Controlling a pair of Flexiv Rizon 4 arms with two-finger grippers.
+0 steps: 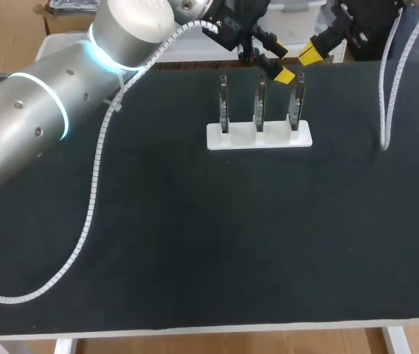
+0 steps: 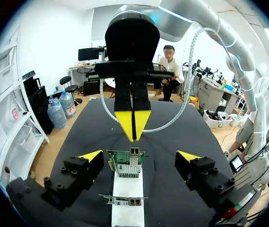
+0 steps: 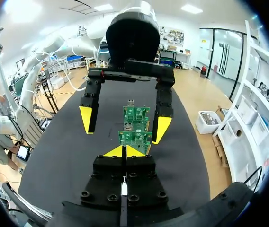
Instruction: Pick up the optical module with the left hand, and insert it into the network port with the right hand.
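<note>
Left fingers [image 2: 91, 156]: wide apart, flanking the upright green circuit board [image 2: 125, 166].
Right fingers [image 3: 118, 152]: yellow tips pressed together.
Silver network port [image 2: 135, 151]: on that board's top edge.
Optical module: we cannot make it out.

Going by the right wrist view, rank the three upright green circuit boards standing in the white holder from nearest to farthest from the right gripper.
1. Front green circuit board, at the row's end just ahead of the shut right gripper.
2. Middle green circuit board, directly behind it, mostly hidden.
3. Rear green circuit board, at the row's far end.
</note>
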